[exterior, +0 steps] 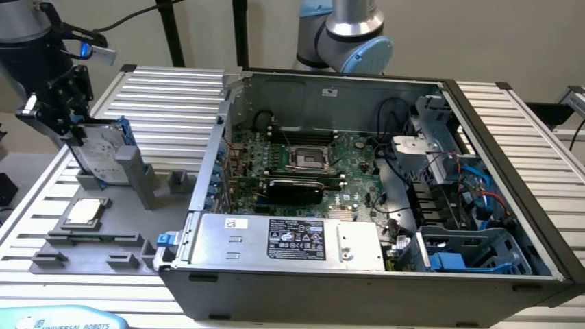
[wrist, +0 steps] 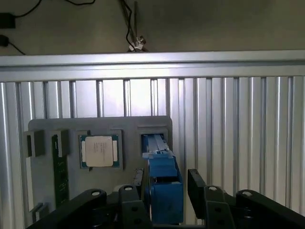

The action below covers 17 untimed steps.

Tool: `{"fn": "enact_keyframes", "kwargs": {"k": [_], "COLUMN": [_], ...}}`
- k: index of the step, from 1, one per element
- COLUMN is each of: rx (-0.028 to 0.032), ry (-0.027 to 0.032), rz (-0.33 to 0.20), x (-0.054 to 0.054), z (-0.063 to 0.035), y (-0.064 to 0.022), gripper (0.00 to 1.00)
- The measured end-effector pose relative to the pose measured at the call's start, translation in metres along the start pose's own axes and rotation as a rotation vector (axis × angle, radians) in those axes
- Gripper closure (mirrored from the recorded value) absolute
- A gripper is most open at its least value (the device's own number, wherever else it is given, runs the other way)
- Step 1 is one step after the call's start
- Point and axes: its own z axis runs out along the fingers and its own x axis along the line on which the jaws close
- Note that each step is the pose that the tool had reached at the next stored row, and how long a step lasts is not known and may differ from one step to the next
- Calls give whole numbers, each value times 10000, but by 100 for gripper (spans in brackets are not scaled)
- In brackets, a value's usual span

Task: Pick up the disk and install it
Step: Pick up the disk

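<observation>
I see my arm up at the exterior view's left, its top cut off by the picture edge. It points the gripper down over the grey tray. The fingers stand wide apart, one on each side of the disk, and they hold nothing. I cannot tell if one finger touches the blue frame. The disk stands on its edge in a slot of the tray, and the slot hides its low end. A small square chip lies flat in a pocket near it. The big computer case lies open, with a green board, a grey box and a blue cage inside.
</observation>
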Motion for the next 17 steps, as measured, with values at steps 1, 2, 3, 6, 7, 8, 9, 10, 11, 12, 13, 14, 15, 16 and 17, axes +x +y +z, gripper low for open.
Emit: {"fn": "enact_keyframes", "kwargs": {"k": [1,2,3,6,7,8,9,10,11,12,13,14,15,16,17], "rx": [0,0,1,1,2,2,2,1,1,1,0,1,1,1,1], "ry": [0,1,0,-1,-1,-1,-1,-1,-1,0,0,0,0,-1,-2], "rz": [-4,-6,-7,-7,-5,-6,-7,-7,-7,-7,-7,-7,-7,-7,-7], "x": [0,0,0,0,1,3,6,9,14,19,26,33,41,49,56], "z": [1,2,3,4,5,5,5,5,5,5,5,5,5,6,6], "y": [0,1,1,2,2,2,2,2,2,2,2,2,2,2,2], "gripper": [55,55,62,64,67,67,67,67,67,67,67,67,67,67,67]}}
